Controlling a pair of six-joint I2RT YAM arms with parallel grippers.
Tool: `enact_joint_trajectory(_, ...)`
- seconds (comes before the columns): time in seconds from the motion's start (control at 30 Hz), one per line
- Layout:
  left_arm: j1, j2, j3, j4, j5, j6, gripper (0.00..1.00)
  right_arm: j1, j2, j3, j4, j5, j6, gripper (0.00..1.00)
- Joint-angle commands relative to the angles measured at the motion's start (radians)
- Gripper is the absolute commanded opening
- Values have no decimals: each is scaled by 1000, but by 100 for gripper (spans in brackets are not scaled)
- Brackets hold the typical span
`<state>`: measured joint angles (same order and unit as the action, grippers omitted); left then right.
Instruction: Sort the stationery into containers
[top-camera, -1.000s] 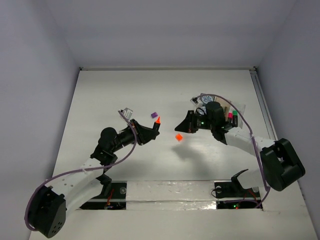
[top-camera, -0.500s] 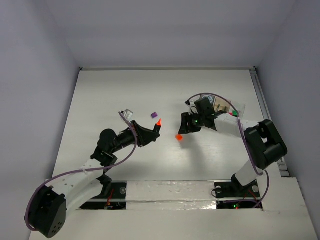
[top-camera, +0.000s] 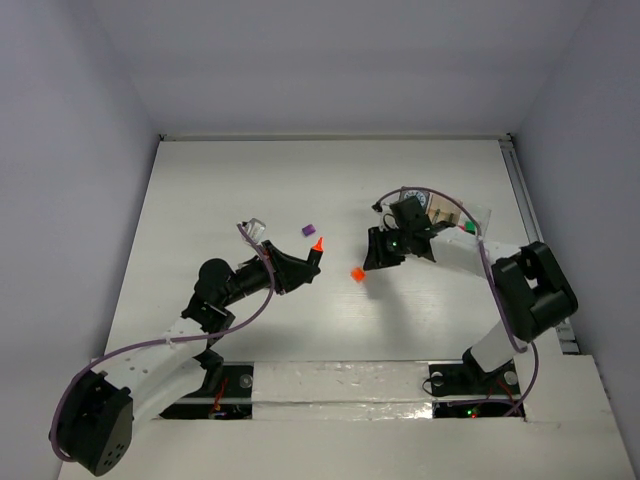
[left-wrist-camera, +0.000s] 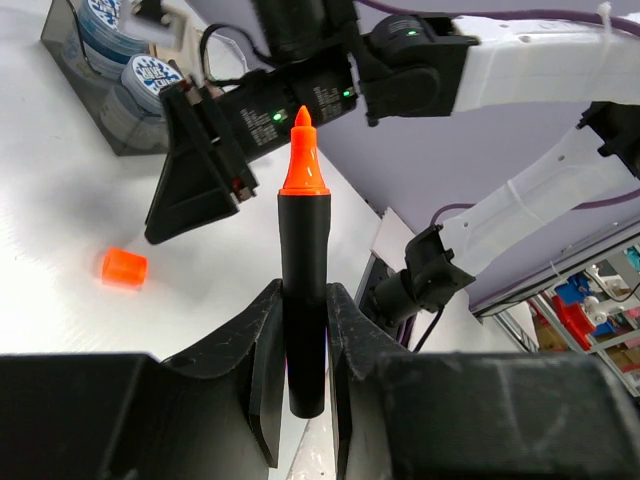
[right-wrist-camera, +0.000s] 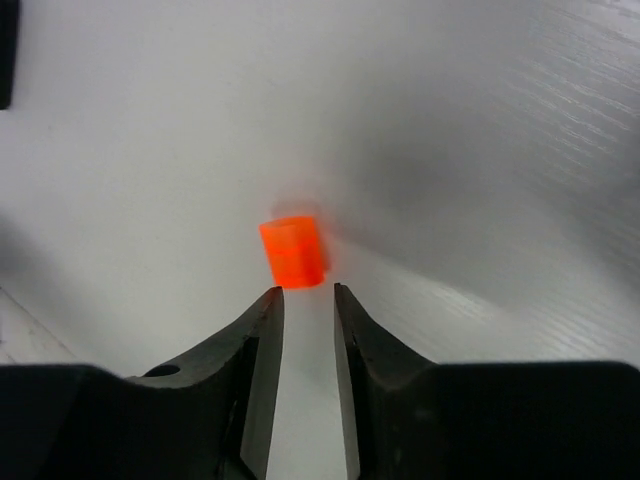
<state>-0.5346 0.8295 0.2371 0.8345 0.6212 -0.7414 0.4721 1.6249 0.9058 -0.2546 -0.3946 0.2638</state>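
Your table (right-wrist-camera: 480, 150) is white and smooth all round the cap (right-wrist-camera: 293, 252), with a faint streaky grain and a soft sheen. The cap is bright orange plastic, smooth, with a slight gloss. Just beside the cap, your right gripper (right-wrist-camera: 305, 293) looks like matt black plastic with a finely rough surface. Your left gripper (left-wrist-camera: 303, 297) has the same dull finish. The highlighter (left-wrist-camera: 303, 240) has a satin black plastic barrel and a shiny orange tip. Beyond the cap, the holder (left-wrist-camera: 75, 100) is smoky, see-through grey plastic.
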Motion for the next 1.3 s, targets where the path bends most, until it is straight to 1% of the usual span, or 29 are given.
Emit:
enact_joint_trajectory(0.0, 4, 2, 1, 77, 25, -4, 0, 20, -97, -2, -11, 16, 15, 32)
enact_joint_trajectory(0.03, 4, 2, 1, 77, 25, -4, 0, 34, -105, -8, -12, 14, 18, 26)
enact_joint_trajectory(0.07, 4, 0, -1, 75, 23, -4, 0, 34, -114, -18, -5, 8, 31, 7)
enact_joint_trajectory(0.1, 4, -3, -1, 71, 22, -3, 0, 51, -112, -36, 11, -3, 38, 0)
enact_joint_trajectory(0.13, 4, -7, -1, 68, 20, -1, 0, 72, -106, -44, 52, -47, 46, 0)
enact_joint_trajectory(0.2, 4, -7, 4, 63, 17, 0, 0, 97, -65, -51, 87, -70, 78, 0)
enact_joint_trajectory(0.27, 4, -9, 8, 58, 15, 2, 0, 134, -42, -53, 133, -73, 103, 0)
enact_joint_trajectory(0.4, 4, -16, 11, 40, 11, 7, 0, 152, -10, -50, 167, -43, 126, 0)
enact_joint_trajectory(0.6, 4, -13, 13, 41, 11, 7, 0, 152, 4, -50, 132, 60, 112, 0)
enact_joint_trajectory(0.73, 4, -10, 14, 46, 14, 5, 0, 152, 24, -39, 100, 178, 115, 0)
enact_joint_trajectory(0.83, 4, -9, 16, 44, 15, 4, 0, 152, 38, -28, 77, 226, 112, 0)
enact_joint_trajectory(1.27, 4, 13, 21, 61, 28, -3, 0, 152, 55, -7, 6, 359, 92, 0)
